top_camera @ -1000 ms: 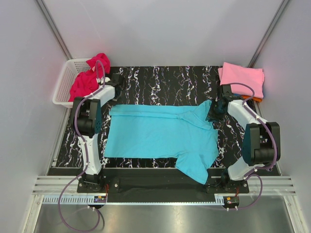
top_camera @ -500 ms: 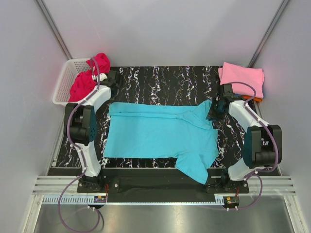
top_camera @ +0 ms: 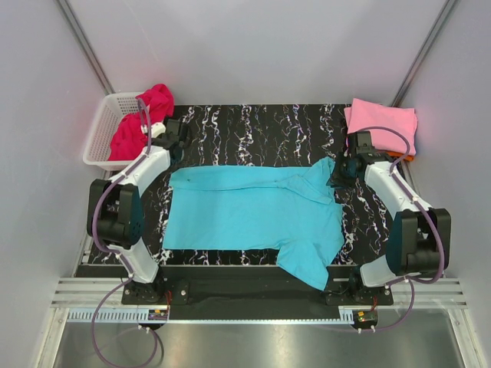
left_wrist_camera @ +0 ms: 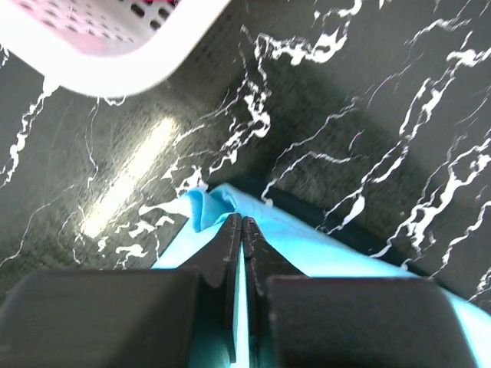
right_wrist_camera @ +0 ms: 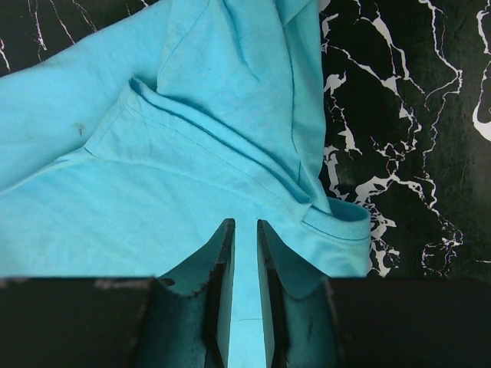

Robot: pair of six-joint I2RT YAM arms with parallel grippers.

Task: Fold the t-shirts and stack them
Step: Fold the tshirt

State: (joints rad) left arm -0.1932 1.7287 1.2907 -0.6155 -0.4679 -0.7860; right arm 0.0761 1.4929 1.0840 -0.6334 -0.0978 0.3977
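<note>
Left pincer (top_camera: 175, 130) first: pressed together, arm stretched up the left side of the frame, forearm slanting toward the white basket (top_camera: 98, 136) holding a magenta t-shirt (top_camera: 142, 126). My tips hang over the upper-left corner of the turquoise t-shirt (top_camera: 245, 211), which lies spread across the middle of the marbled table (top_camera: 261, 123). My right pincer (top_camera: 338, 172), wrist bent inward, sits at its upper-right edge, jaws a narrow slit apart with turquoise showing between; nipped or not, I cannot tell. Upper right lies a folded pink t-shirt (top_camera: 383, 123).
</note>
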